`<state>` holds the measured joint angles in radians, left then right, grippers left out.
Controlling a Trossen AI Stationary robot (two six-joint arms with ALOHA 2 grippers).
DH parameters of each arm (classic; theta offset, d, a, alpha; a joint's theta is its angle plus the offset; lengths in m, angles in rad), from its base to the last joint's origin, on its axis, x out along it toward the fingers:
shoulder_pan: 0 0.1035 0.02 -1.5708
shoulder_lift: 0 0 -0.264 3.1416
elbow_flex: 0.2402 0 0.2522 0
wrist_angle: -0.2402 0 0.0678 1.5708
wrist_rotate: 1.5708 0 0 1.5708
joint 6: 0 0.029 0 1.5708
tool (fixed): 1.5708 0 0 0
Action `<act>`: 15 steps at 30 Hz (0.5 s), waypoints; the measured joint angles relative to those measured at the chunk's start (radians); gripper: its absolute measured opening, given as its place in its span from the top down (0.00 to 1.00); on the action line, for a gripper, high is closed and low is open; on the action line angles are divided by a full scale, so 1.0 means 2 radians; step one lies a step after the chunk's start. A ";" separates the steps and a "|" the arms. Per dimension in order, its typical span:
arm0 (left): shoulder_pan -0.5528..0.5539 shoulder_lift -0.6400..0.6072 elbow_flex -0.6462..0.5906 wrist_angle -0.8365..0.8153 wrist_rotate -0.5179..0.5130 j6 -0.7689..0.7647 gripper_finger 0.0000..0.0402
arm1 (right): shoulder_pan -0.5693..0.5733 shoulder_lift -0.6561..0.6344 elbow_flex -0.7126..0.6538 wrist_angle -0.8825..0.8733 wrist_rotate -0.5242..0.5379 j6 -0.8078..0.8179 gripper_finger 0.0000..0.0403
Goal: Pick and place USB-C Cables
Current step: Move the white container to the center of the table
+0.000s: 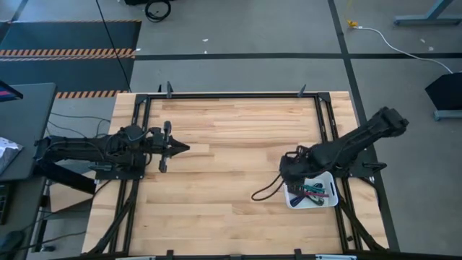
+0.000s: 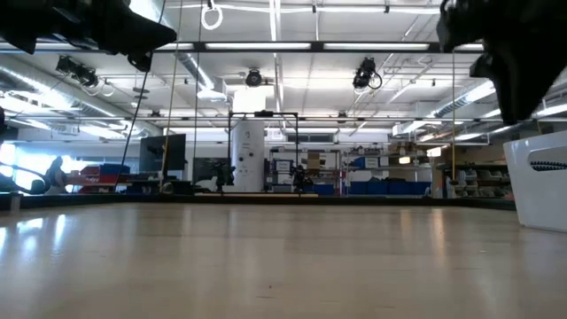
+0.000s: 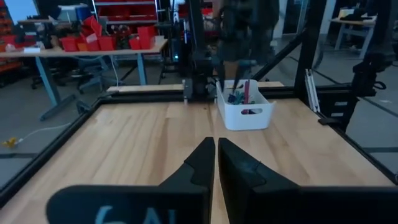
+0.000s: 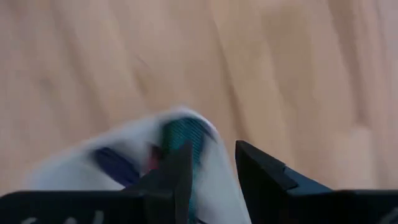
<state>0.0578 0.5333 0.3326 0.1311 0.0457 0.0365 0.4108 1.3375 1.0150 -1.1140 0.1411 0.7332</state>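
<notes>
Several USB-C Cables (image 1: 315, 192), teal, maroon and dark ones among them, lie in a small white bin (image 1: 328, 201) at the table's right side. The left wrist view shows the bin (image 3: 249, 115) from afar with cables (image 3: 239, 96) sticking up in it. My right gripper (image 1: 292, 173) hangs over the bin's left end, pointing down. Its fingers (image 4: 211, 167) are open, with the bin's rounded corner (image 4: 217, 186) and a teal cable (image 4: 183, 134) below them, blurred. My left gripper (image 1: 182, 149) is shut above the table's left part, level, holding nothing (image 3: 216, 155).
A thin black wire (image 1: 266, 192) of my right arm loops in the air just left of the bin. A black frame (image 1: 231, 95) runs around the wooden table top. In the low view the bin (image 2: 540, 182) stands at the right. The wooden middle (image 1: 231, 159) lies between the two arms.
</notes>
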 joint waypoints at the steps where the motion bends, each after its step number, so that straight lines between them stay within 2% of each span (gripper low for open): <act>1: 0.000 -0.001 0.000 0.000 0.000 -0.003 0.93 | 0.001 0.016 0.004 -0.021 0.001 0.000 0.68; 3: -0.001 0.001 0.000 0.003 0.000 -0.004 0.93 | 0.000 0.042 0.008 -0.055 0.007 -0.007 0.68; 6: -0.001 0.001 0.000 0.000 0.000 -0.004 0.93 | -0.004 0.065 0.009 -0.059 0.007 -0.030 0.68; 15: -0.001 0.001 0.000 -0.007 0.000 -0.015 0.93 | -0.018 0.075 0.008 -0.074 -0.004 -0.051 0.69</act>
<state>0.0563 0.5358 0.3328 0.1174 0.0460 0.0073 0.3752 1.4883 1.0317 -1.2613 0.1329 0.6309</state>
